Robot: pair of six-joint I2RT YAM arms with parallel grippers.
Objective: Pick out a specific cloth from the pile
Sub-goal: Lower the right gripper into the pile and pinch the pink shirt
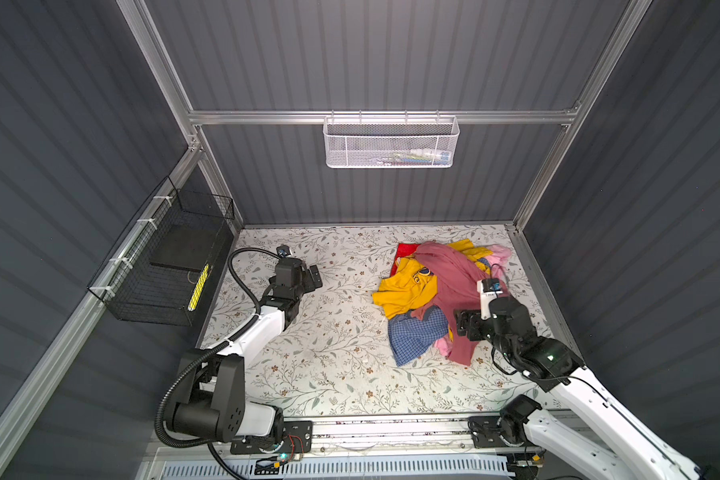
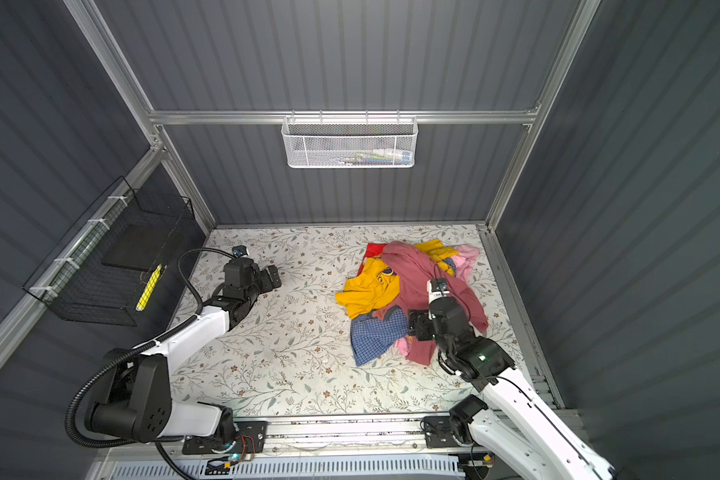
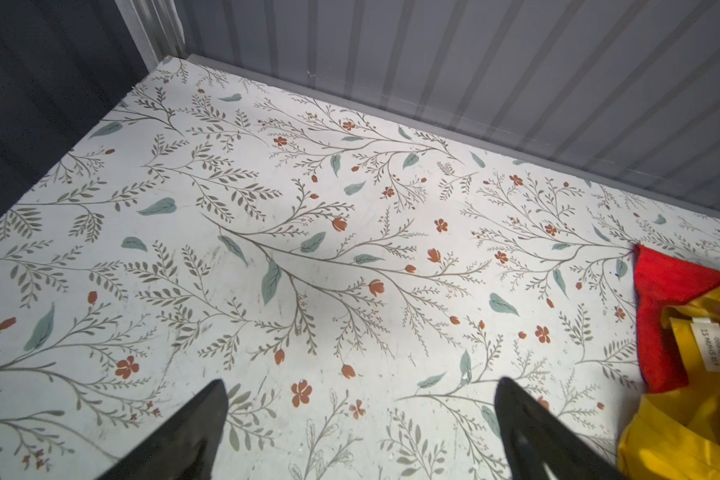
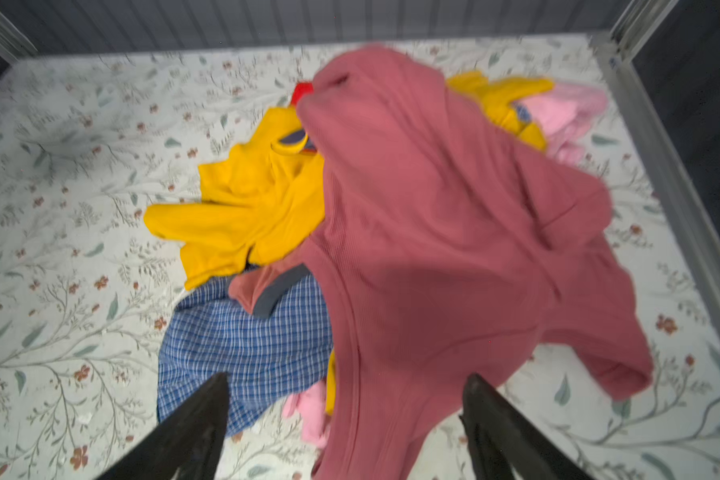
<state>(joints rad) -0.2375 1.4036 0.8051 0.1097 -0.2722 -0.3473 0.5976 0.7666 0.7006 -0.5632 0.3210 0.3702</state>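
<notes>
The pile (image 1: 433, 291) lies at the back right of the floral table: a dusty rose-red garment (image 4: 433, 228) is draped over a yellow shirt (image 1: 404, 286), a blue checked shirt (image 4: 246, 345) and bright red fabric (image 3: 666, 316). The cloth, light baby pink, shows only in bits: one at the pile's far right (image 1: 500, 252) (image 2: 468, 253) (image 4: 566, 112) and one under the near hem (image 4: 312, 409). My right gripper (image 4: 347, 378) (image 1: 462, 326) hovers open over the pile's near end, its jaws straddling the rose-red hem and the pink bit. My left gripper (image 3: 361, 381) (image 1: 314, 276) stands open over bare table, left of the pile.
A white mesh basket (image 1: 389, 143) hangs on the back wall. A black wire basket (image 1: 167, 257) hangs on the left wall. An aluminium rail (image 1: 537, 282) runs close along the pile's right side. The floral table (image 1: 329, 353) spreads out left of and in front of the pile.
</notes>
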